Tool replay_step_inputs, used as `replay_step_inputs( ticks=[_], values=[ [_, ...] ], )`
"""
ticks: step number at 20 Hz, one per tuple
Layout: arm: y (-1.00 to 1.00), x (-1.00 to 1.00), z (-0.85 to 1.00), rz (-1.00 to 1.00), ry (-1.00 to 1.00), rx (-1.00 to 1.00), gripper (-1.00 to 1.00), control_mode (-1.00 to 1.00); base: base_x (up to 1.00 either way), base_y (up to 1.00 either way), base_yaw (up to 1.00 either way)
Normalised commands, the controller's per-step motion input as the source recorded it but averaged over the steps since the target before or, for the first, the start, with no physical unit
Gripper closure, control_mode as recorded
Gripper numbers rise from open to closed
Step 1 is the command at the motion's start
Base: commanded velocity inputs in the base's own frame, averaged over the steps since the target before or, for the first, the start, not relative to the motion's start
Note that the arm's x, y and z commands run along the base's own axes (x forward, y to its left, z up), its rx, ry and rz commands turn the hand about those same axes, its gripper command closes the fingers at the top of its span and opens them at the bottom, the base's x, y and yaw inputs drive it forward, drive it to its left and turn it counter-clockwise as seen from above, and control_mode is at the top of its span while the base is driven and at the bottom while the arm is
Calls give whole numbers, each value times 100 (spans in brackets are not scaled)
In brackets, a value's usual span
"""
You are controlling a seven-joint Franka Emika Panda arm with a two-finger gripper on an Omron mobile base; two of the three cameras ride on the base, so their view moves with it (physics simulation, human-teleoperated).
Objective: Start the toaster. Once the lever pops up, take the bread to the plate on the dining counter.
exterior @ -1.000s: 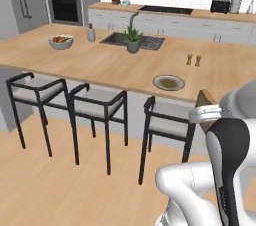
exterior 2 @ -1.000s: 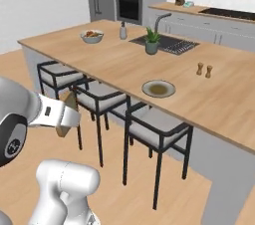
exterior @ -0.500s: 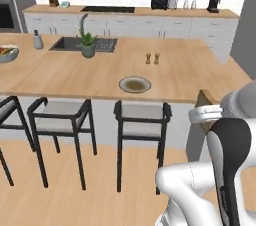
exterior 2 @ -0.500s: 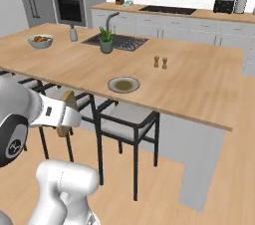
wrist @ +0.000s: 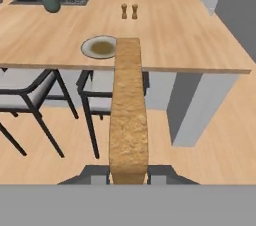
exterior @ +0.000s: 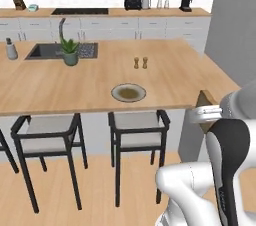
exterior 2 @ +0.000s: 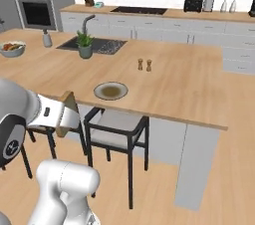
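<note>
Golden bread (wrist: 128, 110) edge-on in claw (wrist: 128, 174), long axis toward plate (wrist: 99, 47)

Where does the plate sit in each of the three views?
Left base view: plate at centre, near the dining counter's front edge.
Right base view: plate left of centre.
Hand view: plate upper left, beside the bread.
Shared landmark: shaker pair behind it.

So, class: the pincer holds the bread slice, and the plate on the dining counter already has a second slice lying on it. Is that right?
Not quite. The pincer does hold the bread, but the plate on the dining counter carries no slice, as the left base view shows.
</note>
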Motion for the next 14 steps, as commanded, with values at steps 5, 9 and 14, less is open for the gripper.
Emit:
replay_step_inputs(
  ticks=[5, 9, 14],
  values=[
    [0, 0, 0, 0, 0, 0, 100, 100, 67, 48, -2],
    [0, 0, 0, 0, 0, 0, 100, 100, 69, 59, -13],
    [0, 0, 0, 0, 0, 0, 100, 100, 51, 50, -19]
  ],
)
